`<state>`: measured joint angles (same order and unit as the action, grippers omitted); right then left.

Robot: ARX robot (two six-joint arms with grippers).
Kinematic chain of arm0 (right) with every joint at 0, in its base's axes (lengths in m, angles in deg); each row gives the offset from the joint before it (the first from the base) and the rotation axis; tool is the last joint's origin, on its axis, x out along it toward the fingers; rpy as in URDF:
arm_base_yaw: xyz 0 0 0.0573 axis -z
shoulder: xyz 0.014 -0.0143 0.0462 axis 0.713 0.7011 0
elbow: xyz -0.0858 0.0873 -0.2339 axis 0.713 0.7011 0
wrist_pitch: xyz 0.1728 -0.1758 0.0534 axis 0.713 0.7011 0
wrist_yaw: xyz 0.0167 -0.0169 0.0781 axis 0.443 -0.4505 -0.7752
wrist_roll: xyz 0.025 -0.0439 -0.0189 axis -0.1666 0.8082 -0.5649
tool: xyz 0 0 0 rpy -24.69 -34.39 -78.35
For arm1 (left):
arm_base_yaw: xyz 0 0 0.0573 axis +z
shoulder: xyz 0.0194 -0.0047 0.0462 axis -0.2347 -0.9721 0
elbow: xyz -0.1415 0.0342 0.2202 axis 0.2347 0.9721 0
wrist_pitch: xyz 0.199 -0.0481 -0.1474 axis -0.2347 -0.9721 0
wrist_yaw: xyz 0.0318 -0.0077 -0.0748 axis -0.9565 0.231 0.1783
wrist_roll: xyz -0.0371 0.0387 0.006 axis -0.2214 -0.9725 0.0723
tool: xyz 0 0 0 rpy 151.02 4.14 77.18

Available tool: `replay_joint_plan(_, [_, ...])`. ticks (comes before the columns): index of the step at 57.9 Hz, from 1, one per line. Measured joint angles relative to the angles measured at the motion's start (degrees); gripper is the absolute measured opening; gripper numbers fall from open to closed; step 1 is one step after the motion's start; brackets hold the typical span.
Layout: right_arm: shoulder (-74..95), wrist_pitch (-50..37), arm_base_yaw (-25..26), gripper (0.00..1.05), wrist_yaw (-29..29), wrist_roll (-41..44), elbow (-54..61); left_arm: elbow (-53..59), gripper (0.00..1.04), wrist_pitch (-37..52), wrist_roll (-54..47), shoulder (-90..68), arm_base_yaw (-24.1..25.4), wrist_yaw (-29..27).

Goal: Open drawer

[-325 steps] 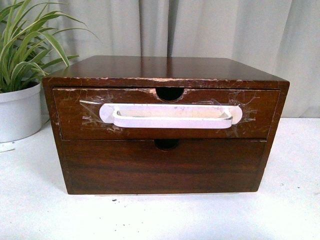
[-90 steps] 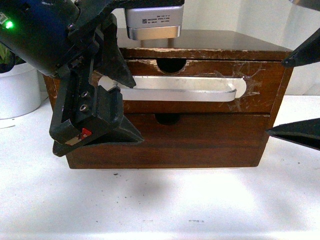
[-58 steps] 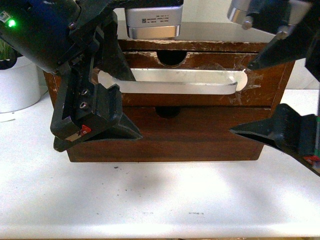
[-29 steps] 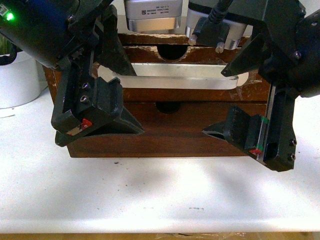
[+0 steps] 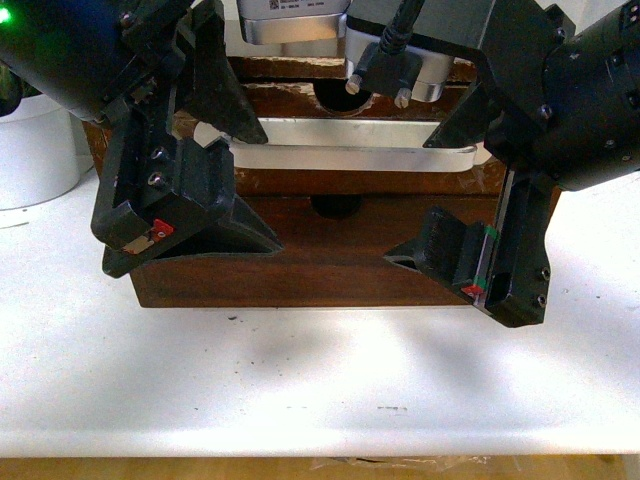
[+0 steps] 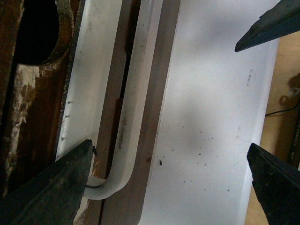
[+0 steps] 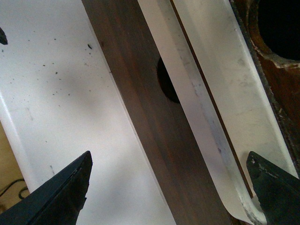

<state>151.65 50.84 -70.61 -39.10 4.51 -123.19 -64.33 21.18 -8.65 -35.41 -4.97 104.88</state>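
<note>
The drawer (image 5: 350,183) is the upper, scratched dark brown front with a long white bar handle (image 5: 350,158) and a half-round notch (image 5: 335,95). It looks shut. My left gripper (image 5: 250,190) is open in front of the handle's left end. In the left wrist view, the left gripper (image 6: 171,178) has one finger (image 6: 56,187) beside the handle's curved end (image 6: 112,180). My right gripper (image 5: 410,200) is open in front of the handle's right end. In the right wrist view, the right gripper (image 7: 168,183) spans the handle (image 7: 201,117) and the lower front (image 7: 150,117).
The plain lower drawer front (image 5: 330,265) sits under the handled one. The cabinet stands on a white table (image 5: 320,370) whose front edge (image 5: 320,455) is near. A white plant pot (image 5: 35,150) stands at the left.
My right gripper has come in from the right and now stands open at the handle's right end. My left gripper has stayed at the left end, rising slightly.
</note>
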Motion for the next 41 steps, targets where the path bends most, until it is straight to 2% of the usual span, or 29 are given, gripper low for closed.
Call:
replay_joint_plan(19, [-0.8,5.7,-0.4,0.96,-2.7,-0.1,-1.0,0.3,0.98,-6.3,-4.1,2.1,0.4,1.7])
replay_joint_plan(41, [-5.0,14.0,-0.5,0.96,-6.2,5.4,0.6,2.8,0.99,-12.2,-10.3,6.1,-1.3,1.4])
